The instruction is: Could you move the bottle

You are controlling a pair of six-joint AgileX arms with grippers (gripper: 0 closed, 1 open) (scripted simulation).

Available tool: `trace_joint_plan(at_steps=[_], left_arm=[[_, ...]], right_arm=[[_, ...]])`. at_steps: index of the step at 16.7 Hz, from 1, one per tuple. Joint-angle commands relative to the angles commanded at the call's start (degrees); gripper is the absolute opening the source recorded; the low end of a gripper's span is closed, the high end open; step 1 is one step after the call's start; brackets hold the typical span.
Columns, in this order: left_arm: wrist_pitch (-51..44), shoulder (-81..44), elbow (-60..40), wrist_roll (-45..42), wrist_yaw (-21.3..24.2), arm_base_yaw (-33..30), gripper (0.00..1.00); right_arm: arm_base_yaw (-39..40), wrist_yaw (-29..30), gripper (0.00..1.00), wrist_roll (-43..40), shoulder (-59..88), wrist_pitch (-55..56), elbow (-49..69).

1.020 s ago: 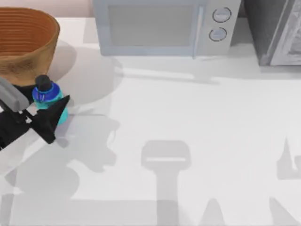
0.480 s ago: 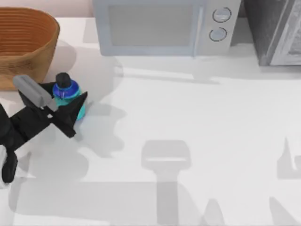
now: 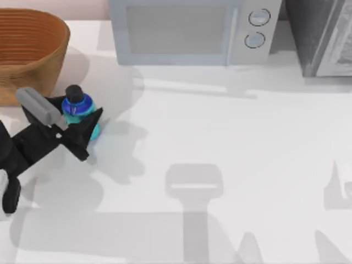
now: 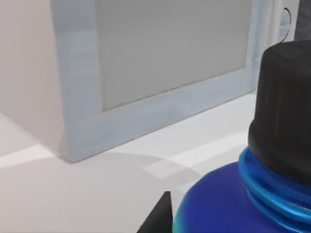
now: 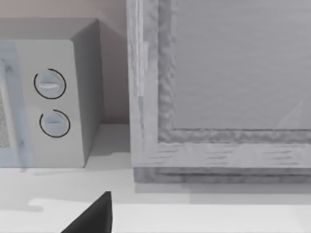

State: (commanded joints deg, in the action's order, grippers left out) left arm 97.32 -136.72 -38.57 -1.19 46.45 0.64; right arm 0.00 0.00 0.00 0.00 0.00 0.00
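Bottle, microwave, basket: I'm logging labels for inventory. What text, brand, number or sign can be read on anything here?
None can be read.
Bottle, held in the left gripper: no label shows.
Microwave: two dials, no markings.
Basket: plain weave.

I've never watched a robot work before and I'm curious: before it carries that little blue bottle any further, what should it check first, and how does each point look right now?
1. Bottle between the left gripper fingers: ok, they sit on either side of it.
2. Grip firm enough to carry: cannot tell; contact is hidden.
3. Bottle upright, black cap on top: ok.
4. Off the table or standing on it: cannot tell.
5. Clear of the woven basket: ok, it stands apart to the left.
6. Open path toward the table's middle: ok; the microwave sits at the back.
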Motion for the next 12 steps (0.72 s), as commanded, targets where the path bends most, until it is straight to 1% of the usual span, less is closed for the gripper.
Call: trace_joint_plan(at_steps=[6, 7, 12], left_arm=[[0.0, 0.0, 0.0, 0.0, 0.0, 0.0, 0.98], [0.0, 0.0, 0.0, 0.0, 0.0, 0.0, 1.00], [0.0, 0.0, 0.0, 0.0, 0.0, 0.0, 1.00]], right_arm=[[0.0, 0.0, 1.00, 0.0, 0.0, 0.0, 0.0], [0.0, 0.0, 1.00, 0.0, 0.0, 0.0, 0.0], [0.0, 0.0, 1.00, 0.0, 0.0, 0.0, 0.0]])
